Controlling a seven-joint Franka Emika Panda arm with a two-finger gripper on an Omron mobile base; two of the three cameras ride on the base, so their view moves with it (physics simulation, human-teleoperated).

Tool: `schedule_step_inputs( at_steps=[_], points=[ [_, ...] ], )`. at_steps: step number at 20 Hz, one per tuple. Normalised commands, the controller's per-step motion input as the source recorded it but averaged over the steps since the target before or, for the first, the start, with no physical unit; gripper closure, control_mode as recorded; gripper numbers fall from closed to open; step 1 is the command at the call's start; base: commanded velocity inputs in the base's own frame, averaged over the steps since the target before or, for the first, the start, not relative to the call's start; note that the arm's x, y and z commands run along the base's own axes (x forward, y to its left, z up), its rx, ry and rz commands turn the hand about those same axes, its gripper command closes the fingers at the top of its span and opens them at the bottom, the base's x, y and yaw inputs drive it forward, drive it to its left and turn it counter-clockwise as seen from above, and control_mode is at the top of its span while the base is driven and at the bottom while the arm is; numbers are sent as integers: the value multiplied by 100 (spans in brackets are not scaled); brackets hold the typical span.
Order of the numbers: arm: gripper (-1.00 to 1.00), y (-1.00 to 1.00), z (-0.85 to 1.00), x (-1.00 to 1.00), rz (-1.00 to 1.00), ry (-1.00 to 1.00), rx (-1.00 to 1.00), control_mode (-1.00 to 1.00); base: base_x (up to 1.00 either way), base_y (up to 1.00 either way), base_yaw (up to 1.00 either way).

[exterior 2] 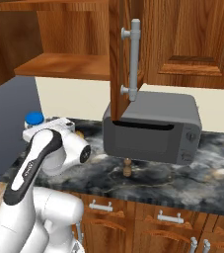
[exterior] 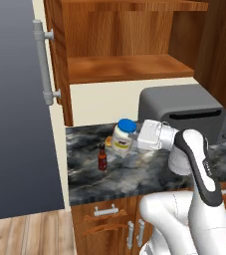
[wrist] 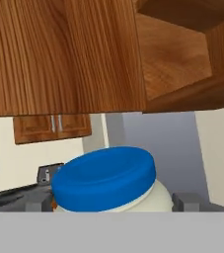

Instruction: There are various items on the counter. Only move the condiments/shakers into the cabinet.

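Left base view: white jar with blue lid (exterior: 123, 135) tilted, held up in the air above dark marbled tabletop (exterior: 89, 172), near the back wall, between the jaws of the gripper (exterior: 129, 141), which stand wide apart on either side. The fingers hold the jar. Small red sauce bottle (exterior: 102, 157) just in front and left of the jar. Grey toaster oven (exterior: 181, 107) to the right, behind the arm. Open wooden cabinet (exterior: 119, 67) above, door (exterior: 219, 50) swung out. Right base view: tiny brown shaker (exterior 2: 127, 167) in front of the oven.
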Motion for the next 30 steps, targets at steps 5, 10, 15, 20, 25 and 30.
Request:
schedule_step_inputs(
  at_steps=[5, 10, 15, 20, 25, 30],
  points=[
    [100, -2, 100, -31, -17, 5, 0, -100, 0, 0, 0],
    [100, -20, 100, -31, -12, 19, -4, -100, 0, 0, 0],
    [100, -21, 100, -37, -15, 28, -2, -100, 0, 0, 0],
    [100, -27, 100, -27, -16, 15, -14, -100, 0, 0, 0],
    [100, -8, 25, -19, -9, -1, -10, -100, 0, 0, 0],
    [100, -42, 15, -3, -8, -27, 0, -100, 0, 0, 0]
  ],
)
